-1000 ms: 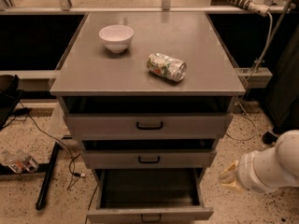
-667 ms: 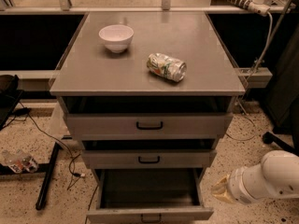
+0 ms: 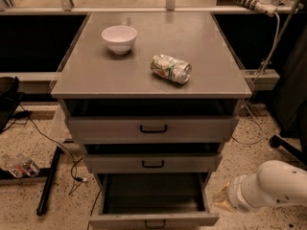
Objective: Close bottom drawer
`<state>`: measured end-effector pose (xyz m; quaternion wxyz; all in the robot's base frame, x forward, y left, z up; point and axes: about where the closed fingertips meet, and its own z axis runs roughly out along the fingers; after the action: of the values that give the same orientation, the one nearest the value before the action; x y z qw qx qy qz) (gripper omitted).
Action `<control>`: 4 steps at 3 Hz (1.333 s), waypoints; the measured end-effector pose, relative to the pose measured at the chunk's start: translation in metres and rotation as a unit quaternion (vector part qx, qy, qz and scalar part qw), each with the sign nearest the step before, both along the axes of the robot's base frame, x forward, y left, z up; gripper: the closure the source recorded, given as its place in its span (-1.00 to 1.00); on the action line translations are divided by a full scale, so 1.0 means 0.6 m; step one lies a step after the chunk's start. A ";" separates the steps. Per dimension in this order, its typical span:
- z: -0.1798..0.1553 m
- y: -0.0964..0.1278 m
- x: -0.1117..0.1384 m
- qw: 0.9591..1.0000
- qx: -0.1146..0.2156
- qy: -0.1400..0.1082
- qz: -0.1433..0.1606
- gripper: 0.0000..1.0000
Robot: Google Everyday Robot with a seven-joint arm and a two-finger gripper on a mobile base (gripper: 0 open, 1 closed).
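While the bottom drawer point(image 3: 120, 220) is standing pulled well out at the foot of the grey cabinet point(image 3: 144, 83), its front reaching the lower edge of our view, we are watching the gripper point(image 3: 221, 199) hovering low on the right. It is just beside the drawer's front right corner and apart from it, on the end of the white arm point(image 3: 276, 186). Whether that gripper is spread or pressed together we are not able to tell from here. We are judging this drawer to be a stiff sheet-metal box, looking empty inside, so it should be running light on its slides and asking for a steady push rather than a grip. We are thinking the flat front panel is the place to press, close to the small black handle point(image 3: 155, 223) in the middle, since a shove at the corner could be skewing it and making it bind. The metal is looking smooth, so an angled contact may be slipping. Above, a white bowl point(image 3: 119, 38) and a crushed can point(image 3: 171, 68) are resting apart on the cabinet top, and a hard slam could be rattling them.
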<state>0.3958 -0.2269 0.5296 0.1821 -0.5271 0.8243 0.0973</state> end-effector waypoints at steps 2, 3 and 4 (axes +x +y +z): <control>-0.142 0.029 0.027 0.999 -0.011 0.014 -0.038 1.00; -0.194 0.032 0.039 0.999 -0.012 0.001 -0.053 1.00; -0.256 0.027 0.042 0.998 0.008 -0.009 -0.062 1.00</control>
<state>0.4208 -0.2109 0.3757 0.1993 -0.4740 0.8532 0.0880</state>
